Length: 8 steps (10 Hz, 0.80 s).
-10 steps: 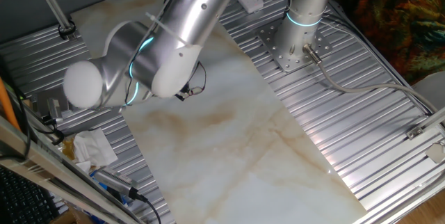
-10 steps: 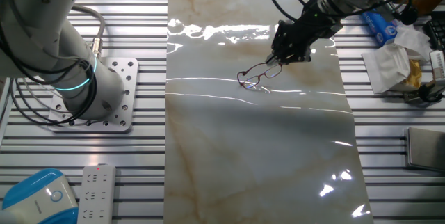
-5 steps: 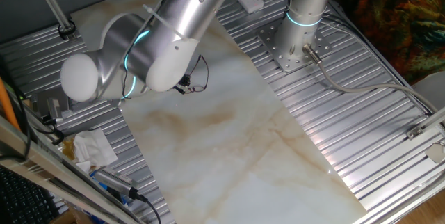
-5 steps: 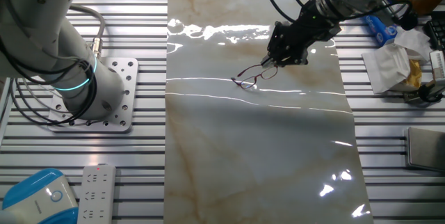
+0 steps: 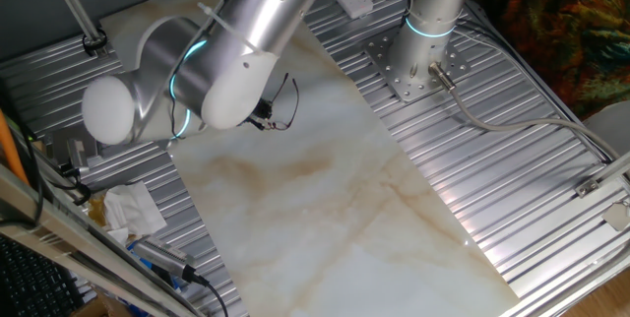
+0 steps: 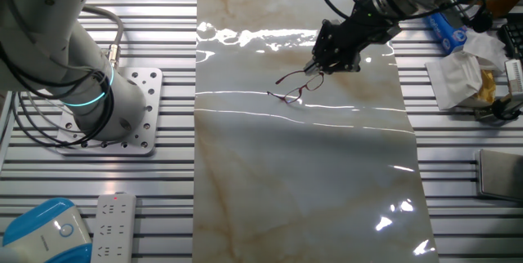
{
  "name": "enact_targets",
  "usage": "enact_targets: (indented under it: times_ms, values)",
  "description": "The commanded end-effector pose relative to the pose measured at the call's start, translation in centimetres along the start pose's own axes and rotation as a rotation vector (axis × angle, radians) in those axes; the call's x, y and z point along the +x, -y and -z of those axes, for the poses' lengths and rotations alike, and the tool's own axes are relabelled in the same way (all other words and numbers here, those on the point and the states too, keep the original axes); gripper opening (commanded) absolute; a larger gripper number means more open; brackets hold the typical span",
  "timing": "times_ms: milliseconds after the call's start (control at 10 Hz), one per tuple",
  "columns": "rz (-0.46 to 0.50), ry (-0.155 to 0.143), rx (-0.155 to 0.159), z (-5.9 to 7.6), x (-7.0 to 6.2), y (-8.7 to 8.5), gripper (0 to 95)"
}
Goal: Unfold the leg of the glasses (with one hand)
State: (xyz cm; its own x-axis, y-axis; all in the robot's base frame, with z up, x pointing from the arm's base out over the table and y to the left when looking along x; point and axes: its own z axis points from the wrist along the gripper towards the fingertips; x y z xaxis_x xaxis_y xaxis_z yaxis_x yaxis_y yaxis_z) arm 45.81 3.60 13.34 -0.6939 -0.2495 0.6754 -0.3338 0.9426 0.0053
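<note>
Held up over glossy marble-patterned sheet (image 6: 302,173), one pair of thin reddish wire glasses (image 6: 292,91) with oval lenses hangs at 8 o'clock from the single black gripper (image 6: 315,66). Its narrow fingers seem pinched on one raised leg (contact too small to confirm).

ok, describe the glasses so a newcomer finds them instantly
Start at the glossy marble-pattern sheet running down the table's middle. Near its far end, at the black tool, hang the glasses: thin reddish-brown wire frames with small oval lenses, held up over the sheet.
</note>
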Motion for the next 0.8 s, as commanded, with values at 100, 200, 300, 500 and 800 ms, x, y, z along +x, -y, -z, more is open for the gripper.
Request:
enact_targets:
  times_ms: [100,200,300,500,800]
  values:
    - [-0.003,-0.009,-0.005,0.14,0.65,-0.04,0.0]
    - [-0.004,-0.013,-0.007,0.16,0.94,-0.04,0.0]
    - [-0.005,-0.015,-0.008,0.16,1.1,-0.03,0.0]
    - [-0.007,-0.021,-0.01,0.19,1.29,-0.11,0.0]
    - [-0.005,-0.045,-0.027,0.21,1.02,-0.18,0.0]
